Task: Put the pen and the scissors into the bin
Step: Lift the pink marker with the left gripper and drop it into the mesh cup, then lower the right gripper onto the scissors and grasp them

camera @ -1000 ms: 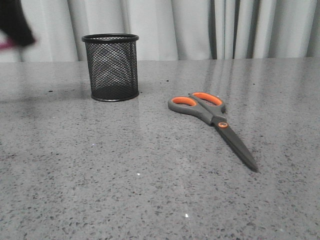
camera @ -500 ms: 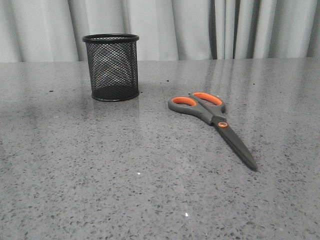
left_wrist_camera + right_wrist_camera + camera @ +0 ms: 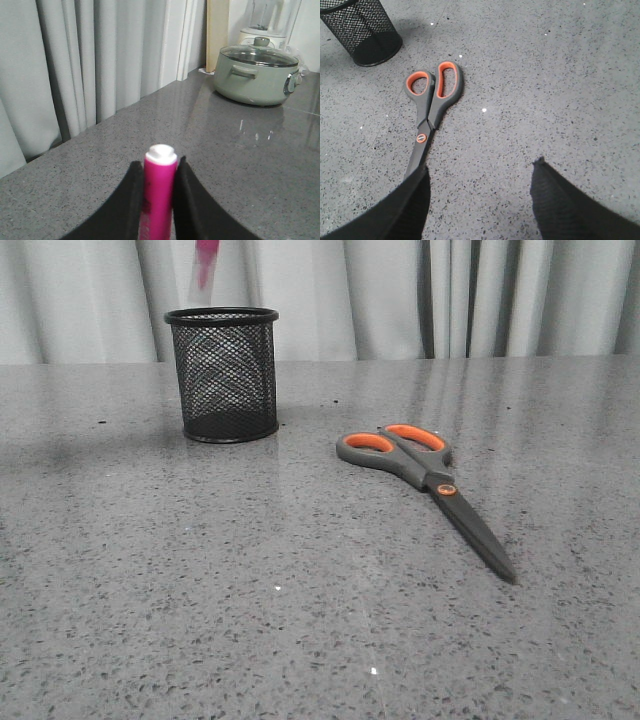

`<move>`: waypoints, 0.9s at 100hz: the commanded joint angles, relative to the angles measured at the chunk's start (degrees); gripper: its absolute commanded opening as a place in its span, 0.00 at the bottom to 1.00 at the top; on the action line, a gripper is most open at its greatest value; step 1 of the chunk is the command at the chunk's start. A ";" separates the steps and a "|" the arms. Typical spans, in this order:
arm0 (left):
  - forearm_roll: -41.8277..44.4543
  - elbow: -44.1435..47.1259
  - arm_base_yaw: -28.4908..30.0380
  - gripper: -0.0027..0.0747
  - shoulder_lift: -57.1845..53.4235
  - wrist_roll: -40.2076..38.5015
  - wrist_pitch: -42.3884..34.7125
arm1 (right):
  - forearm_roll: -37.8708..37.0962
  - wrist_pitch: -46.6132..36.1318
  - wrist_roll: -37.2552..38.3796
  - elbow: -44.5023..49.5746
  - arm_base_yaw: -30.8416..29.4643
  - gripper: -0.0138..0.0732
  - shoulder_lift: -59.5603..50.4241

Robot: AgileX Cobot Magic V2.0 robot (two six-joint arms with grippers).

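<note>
The black mesh bin point(image 3: 222, 374) stands at the back left of the table. A blurred end of the magenta pen point(image 3: 206, 262) hangs just above its rim at the top of the front view. In the left wrist view my left gripper point(image 3: 160, 172) is shut on the pen point(image 3: 159, 192), white tip up. The scissors point(image 3: 424, 478) lie flat right of the bin, handles toward the back; they also show in the right wrist view point(image 3: 431, 102), with the bin point(image 3: 362, 29) beyond. My right gripper point(image 3: 480, 172) is open and empty above the table near the blade tip.
Grey curtains point(image 3: 400, 295) hang behind the table. The left wrist view shows a green lidded pot point(image 3: 256, 75) on a grey counter and a blender point(image 3: 267, 25) behind it.
A second ago the left gripper with the pen was at the far left edge of the front view, then out of sight. Now the pen hangs above the bin. The scissors and bin have not moved.
</note>
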 commanded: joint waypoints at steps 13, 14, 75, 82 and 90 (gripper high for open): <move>-5.08 -2.34 -0.09 0.03 -0.18 3.48 1.90 | 0.23 -3.76 -0.49 -2.00 0.10 0.62 0.36; -5.08 -2.34 -0.09 0.04 -0.18 3.48 1.90 | 0.23 -3.76 -0.49 -2.00 0.10 0.62 0.36; -3.33 -2.34 6.22 0.25 -21.41 -6.95 13.97 | 17.65 -3.42 -5.31 -8.76 5.11 0.45 4.98; -1.38 -2.34 6.39 0.10 -26.64 -7.38 12.98 | 17.65 0.34 -7.06 -12.86 7.62 0.44 8.95; 3.37 -2.34 5.44 0.03 -31.94 -9.70 12.10 | 17.28 4.59 -7.17 -18.71 10.17 0.44 13.97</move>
